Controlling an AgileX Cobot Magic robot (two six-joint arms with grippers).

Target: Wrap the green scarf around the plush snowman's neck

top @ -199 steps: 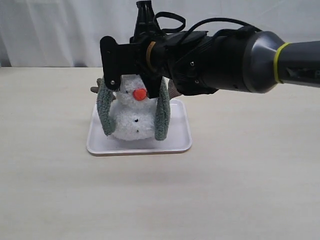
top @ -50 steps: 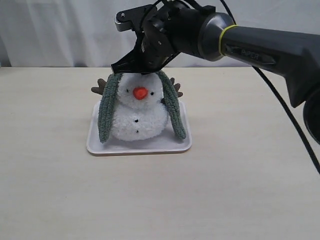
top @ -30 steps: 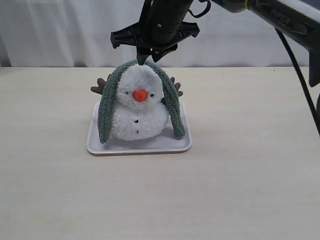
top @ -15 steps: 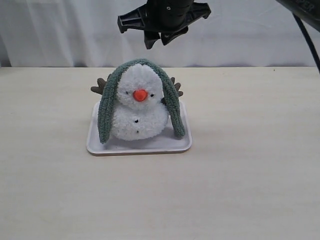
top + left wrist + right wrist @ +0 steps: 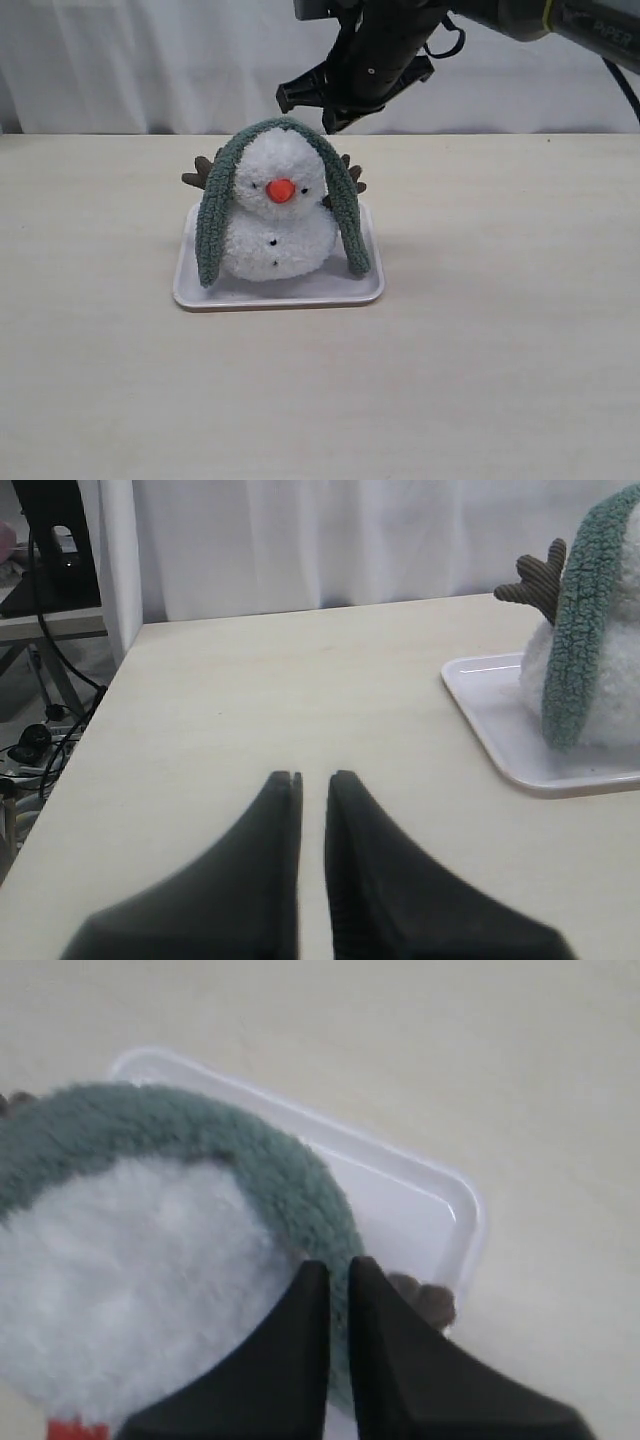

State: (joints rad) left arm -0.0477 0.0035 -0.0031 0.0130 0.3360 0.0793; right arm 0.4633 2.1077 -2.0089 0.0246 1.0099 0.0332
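Exterior camera faces the plush snowman (image 5: 278, 228) front-on; left wrist sees it low, sidelong; right wrist looks down close overhead.

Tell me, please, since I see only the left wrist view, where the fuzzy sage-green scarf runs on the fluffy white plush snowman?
Observer: The green scarf arches over the top of the plush snowman's head, not in the neck crease.
Operator: Where does its far end lie?
Observer: It hangs beside the body, down to the flat white tray.
Operator: Is the right end effector holding it?
Observer: No, the right end effector is shut, with nothing between its fingers.
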